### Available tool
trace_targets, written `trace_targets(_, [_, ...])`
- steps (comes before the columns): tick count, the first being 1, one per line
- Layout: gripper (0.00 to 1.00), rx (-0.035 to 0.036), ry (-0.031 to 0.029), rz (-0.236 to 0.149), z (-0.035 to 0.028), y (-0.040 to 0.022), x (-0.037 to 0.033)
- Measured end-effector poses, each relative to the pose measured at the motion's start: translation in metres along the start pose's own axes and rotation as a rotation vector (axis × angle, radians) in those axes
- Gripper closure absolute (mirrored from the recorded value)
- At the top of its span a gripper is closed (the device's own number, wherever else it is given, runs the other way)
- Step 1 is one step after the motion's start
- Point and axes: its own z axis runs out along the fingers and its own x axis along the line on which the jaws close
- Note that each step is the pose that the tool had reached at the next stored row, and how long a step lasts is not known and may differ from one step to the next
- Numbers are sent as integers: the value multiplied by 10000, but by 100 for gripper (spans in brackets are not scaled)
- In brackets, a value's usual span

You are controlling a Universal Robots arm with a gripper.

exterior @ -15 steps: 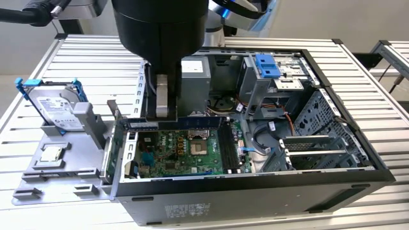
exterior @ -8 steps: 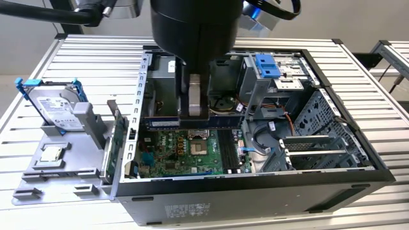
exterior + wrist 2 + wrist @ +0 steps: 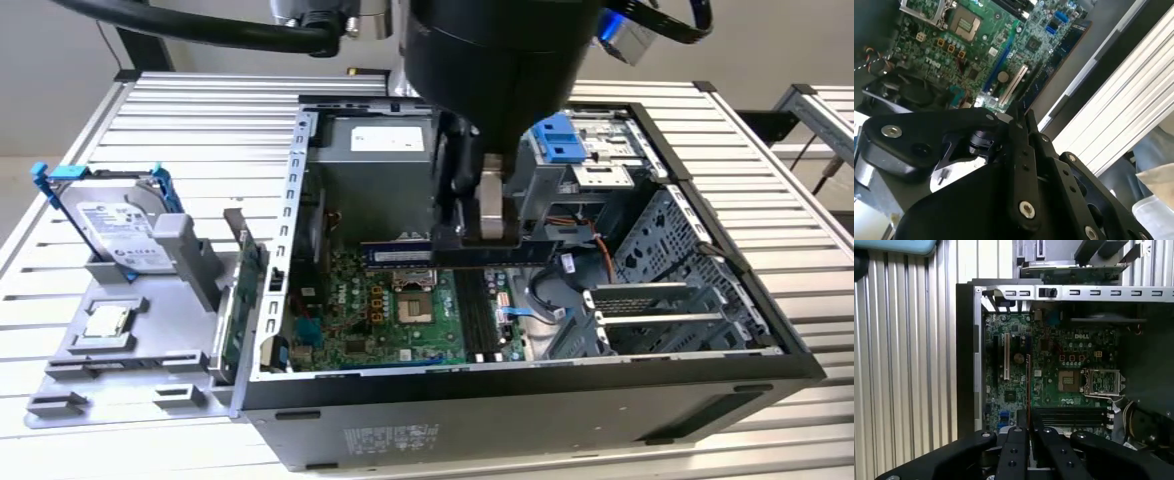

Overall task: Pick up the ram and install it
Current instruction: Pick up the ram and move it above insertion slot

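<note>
exterior view: gripper (image 3: 474, 240) clamped on the ram (image 3: 400, 254), stick level at mid-frame over the motherboard (image 3: 400, 325) in the open case (image 3: 534, 420); hard drive (image 3: 118, 228) and processor chip (image 3: 106, 321) in a grey holder (image 3: 134, 352), the exterior view's left | second wrist view: gripper (image 3: 1022, 118) jaws narrow, motherboard (image 3: 994, 45) beyond | first wrist view: ram (image 3: 1028, 385) edge-on between the fingers (image 3: 1015, 440), over the motherboard (image 3: 1054, 370)

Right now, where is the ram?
In the exterior view the ram is clamped in the gripper, held level above the motherboard inside the open computer case.
</note>
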Motion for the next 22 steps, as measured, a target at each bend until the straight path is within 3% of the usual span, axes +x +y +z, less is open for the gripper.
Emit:
trace_targets(7, [100,-1,0,19,-12,-319,-4])
trace_targets(10, [100,-1,-1,28,-15,-420,-6])
trace_targets(16, [100,-1,-2,42,-20,-553,-9])
trace_targets(22, [100,-1,-1,43,-20,-560,-9])
